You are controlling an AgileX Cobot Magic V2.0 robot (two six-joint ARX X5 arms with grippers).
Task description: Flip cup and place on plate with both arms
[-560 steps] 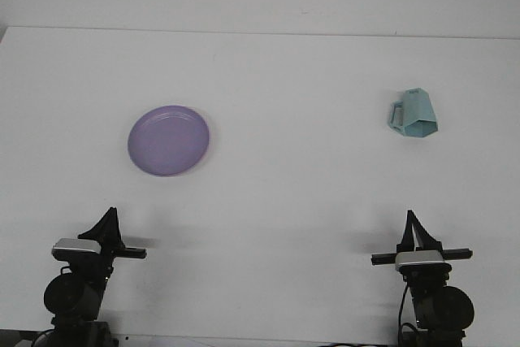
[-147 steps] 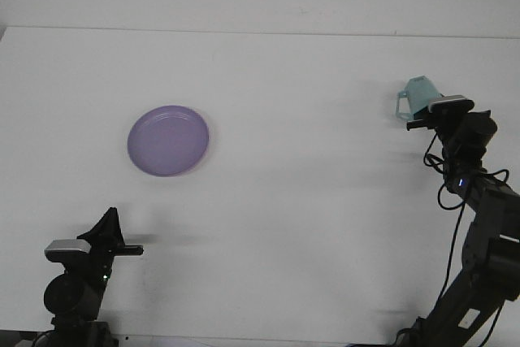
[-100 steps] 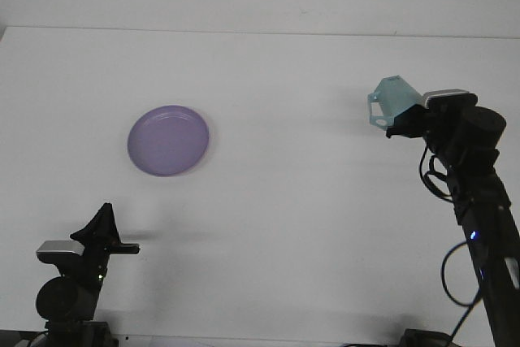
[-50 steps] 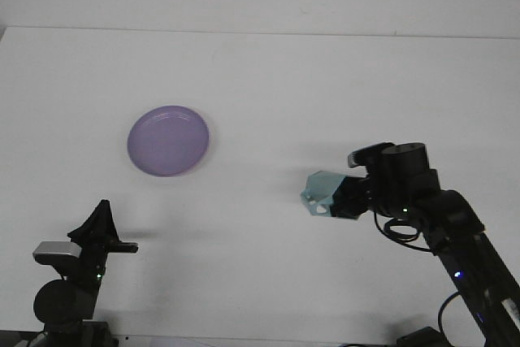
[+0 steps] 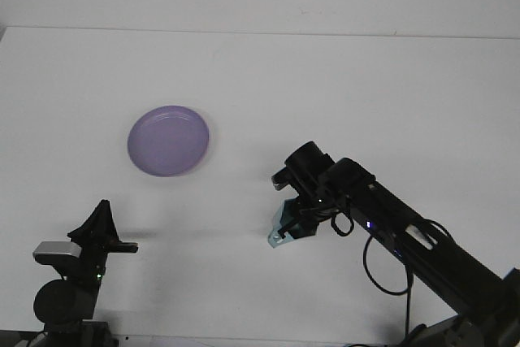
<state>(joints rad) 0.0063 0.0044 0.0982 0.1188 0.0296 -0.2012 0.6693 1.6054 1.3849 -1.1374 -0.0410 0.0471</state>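
Note:
A purple plate (image 5: 168, 140) lies flat on the white table, left of centre. The light teal cup (image 5: 283, 225) is held low over the table's middle front, mostly hidden behind my right gripper (image 5: 295, 219), which is shut on it. Only the cup's lower left part and a bit of its handle show. My right arm reaches in from the bottom right corner. My left gripper (image 5: 101, 223) rests at the bottom left, near the front edge, well below the plate and holding nothing.
The white table (image 5: 325, 87) runs back to a pale wall. Cables hang along the right arm (image 5: 414, 241). Bare tabletop lies between the plate and the cup.
The right arm has carried the cup further left and down, and turned its wrist, so the cup is now largely hidden under the gripper. The left arm has risen a little.

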